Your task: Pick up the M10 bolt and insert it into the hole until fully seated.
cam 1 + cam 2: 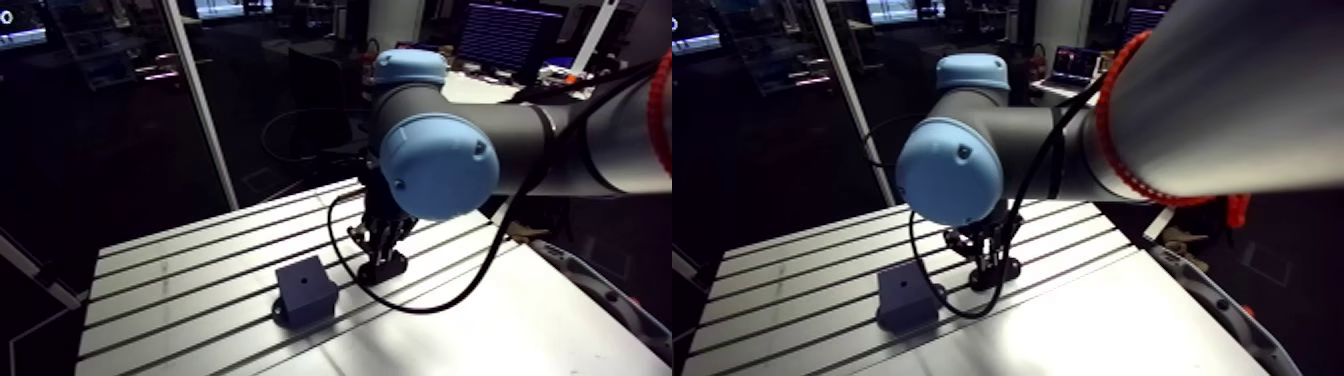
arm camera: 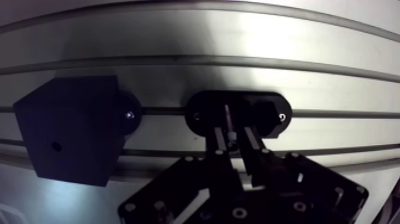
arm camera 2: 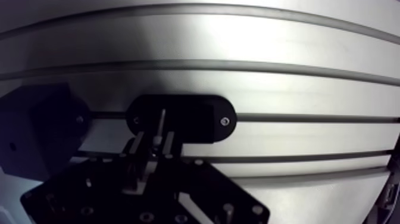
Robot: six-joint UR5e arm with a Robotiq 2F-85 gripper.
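Observation:
In the wrist view a slim M10 bolt lies over a black oval holder plate on the slotted table. My gripper is low over the plate, its two fingers drawn close together and shut on the bolt's near end. Beside the holder stands a black block with a small round hole in its top face. In the arm view the gripper reaches down to the table just beside that block. The bolt itself is too small to make out there.
The aluminium table has long parallel slots, and both the block and the holder sit along one slot. A black cable loops down beside the gripper. A grey table edge part lies to the right.

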